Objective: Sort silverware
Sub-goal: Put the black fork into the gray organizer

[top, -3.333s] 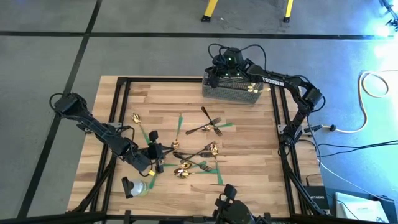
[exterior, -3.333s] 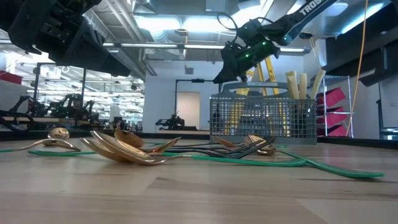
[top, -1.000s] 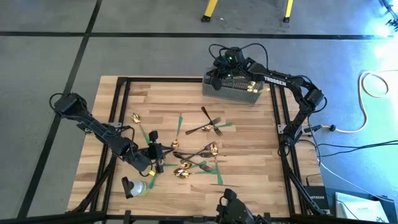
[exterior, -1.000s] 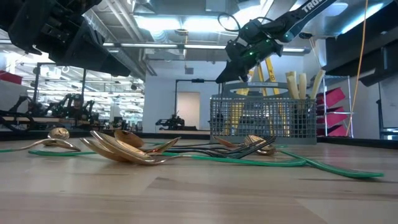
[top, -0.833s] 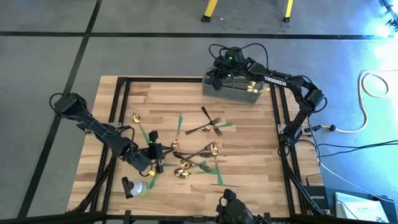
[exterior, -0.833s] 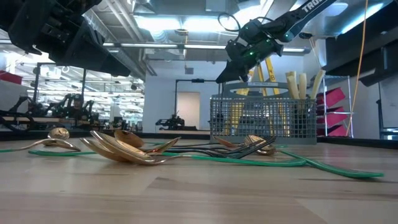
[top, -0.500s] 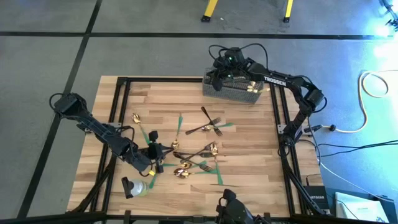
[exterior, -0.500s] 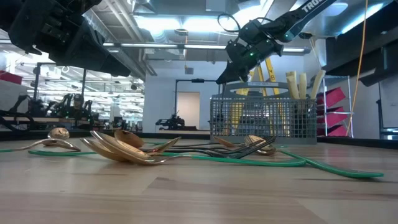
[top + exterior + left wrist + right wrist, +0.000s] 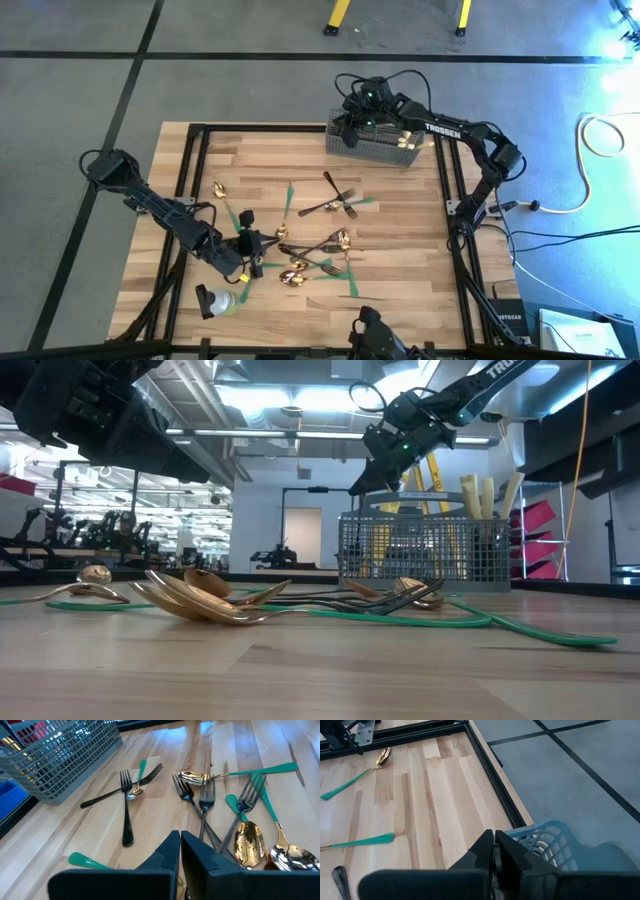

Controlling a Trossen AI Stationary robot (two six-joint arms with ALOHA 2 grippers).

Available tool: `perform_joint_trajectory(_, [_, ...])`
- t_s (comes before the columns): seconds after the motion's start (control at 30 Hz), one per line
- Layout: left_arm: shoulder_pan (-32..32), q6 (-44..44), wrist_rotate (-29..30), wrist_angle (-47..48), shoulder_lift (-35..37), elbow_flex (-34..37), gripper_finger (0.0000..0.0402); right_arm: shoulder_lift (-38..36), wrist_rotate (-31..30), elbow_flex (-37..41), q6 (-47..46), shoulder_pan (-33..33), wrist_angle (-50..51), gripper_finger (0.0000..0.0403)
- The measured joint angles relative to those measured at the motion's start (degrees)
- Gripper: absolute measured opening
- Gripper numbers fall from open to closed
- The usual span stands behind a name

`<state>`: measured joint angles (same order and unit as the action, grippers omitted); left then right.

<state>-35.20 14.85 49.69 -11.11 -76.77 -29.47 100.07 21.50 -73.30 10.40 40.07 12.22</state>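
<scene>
Fingers (image 9: 179, 851) of the left arm pressed together, forks (image 9: 200, 802) and spoons (image 9: 248, 840) just ahead; right fingers (image 9: 493, 851) together over basket (image 9: 372, 143), barely shifted since.

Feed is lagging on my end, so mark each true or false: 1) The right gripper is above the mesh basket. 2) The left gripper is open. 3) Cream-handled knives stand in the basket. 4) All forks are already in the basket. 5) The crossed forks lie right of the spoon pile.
1) True: the right gripper hangs over the mesh basket.
2) False: the left gripper is shut, low over the table.
3) True: cream-handled knives stand upright in it.
4) False: dark forks lie on the table.
5) False: in the high view those crossed forks lie nearer the basket, beyond the gold spoons.
</scene>
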Motion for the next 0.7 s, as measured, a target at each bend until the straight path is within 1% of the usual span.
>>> perform_joint_trajectory(0.2, [0.0, 0.0, 0.0, 0.0, 0.0, 0.0, 0.0, 0.0, -1.5, 0.0, -0.1, 0.0, 0.0, 0.0])
perform_joint_trajectory(0.7, [0.0, 0.0, 0.0, 0.0, 0.0, 0.0, 0.0, 0.0, -2.2, 0.0, -0.8, -0.4, 0.0, 0.0002])
